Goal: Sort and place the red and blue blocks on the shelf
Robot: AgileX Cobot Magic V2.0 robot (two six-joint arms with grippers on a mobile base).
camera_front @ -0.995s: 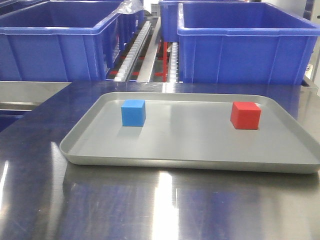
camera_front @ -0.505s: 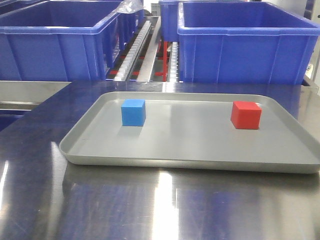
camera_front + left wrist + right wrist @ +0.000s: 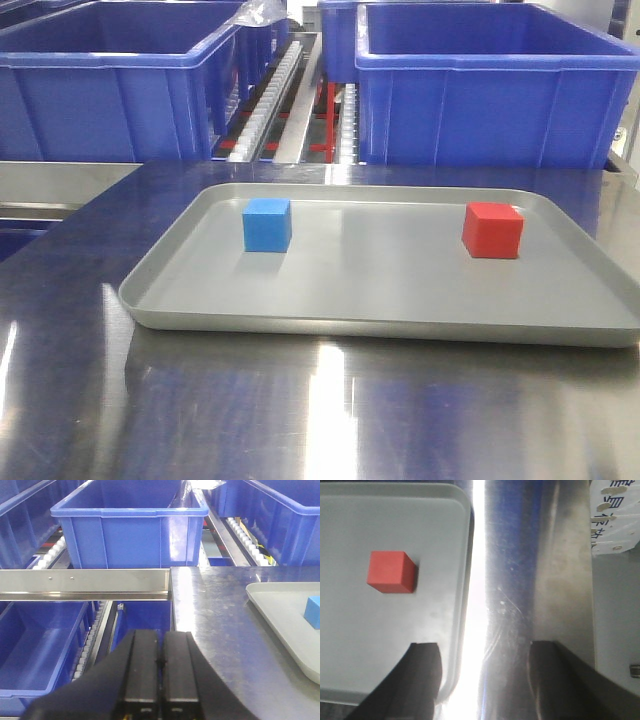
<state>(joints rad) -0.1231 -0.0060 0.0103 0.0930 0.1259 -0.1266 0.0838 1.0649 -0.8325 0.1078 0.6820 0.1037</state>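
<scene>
We are seeing the blue block [image 3: 267, 224] and the red block [image 3: 492, 230] sitting well apart on the grey tray [image 3: 380, 331] on the steel desk [image 3: 300, 420]. Our left hand [image 3: 160, 662] is hovering pressed together beside the shelf [image 3: 85, 582], and our right hand [image 3: 485, 650] is hanging spread over the tray's edge, near the red block.

One small matte sky-blue cube [image 3: 267, 224], one bright red cube [image 3: 492, 230], one shallow grey rounded-corner tray [image 3: 380, 330], at least three large dark-blue plastic bins [image 3: 480, 100].
</scene>
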